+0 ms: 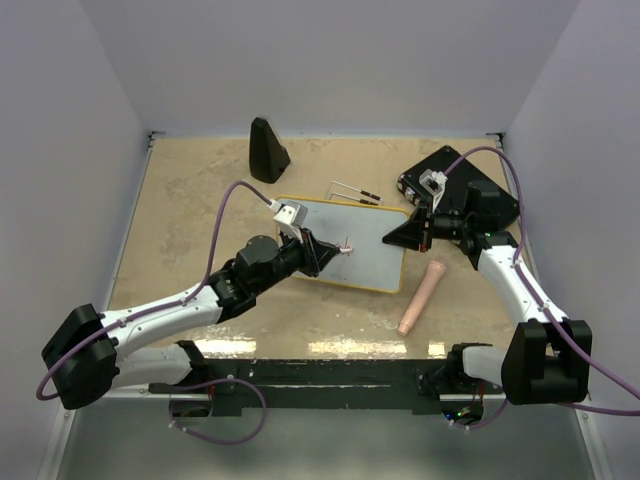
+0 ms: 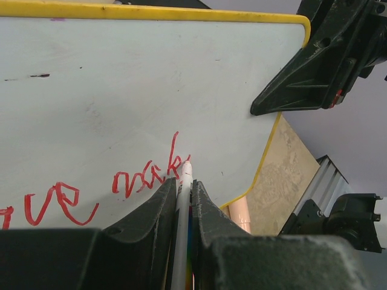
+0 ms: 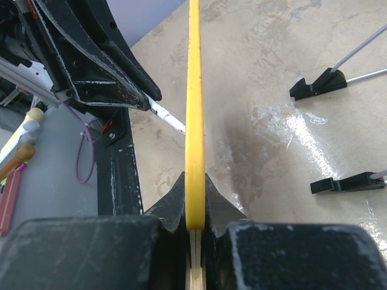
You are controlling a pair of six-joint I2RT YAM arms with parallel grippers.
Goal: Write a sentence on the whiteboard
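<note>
The loose red handwritten sentence [image 2: 145, 179] is running across the lower left of the left wrist view on the glossy white, yellow-rimmed whiteboard [image 1: 372, 255] sitting mid-frame from above, the left gripper [image 2: 182, 188] pinching a thin white marker [image 2: 186, 170] to it, the right gripper [image 3: 195, 181] clamping its right rim.

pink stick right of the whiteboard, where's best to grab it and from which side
Probably around the middle of the pink stick, coming straight down, with jaws closing across its narrow width. It lies flat and slanted on the table, with bare tabletop along both long sides. The right pincer is nearer, but it is shut on the whiteboard rim.
</note>
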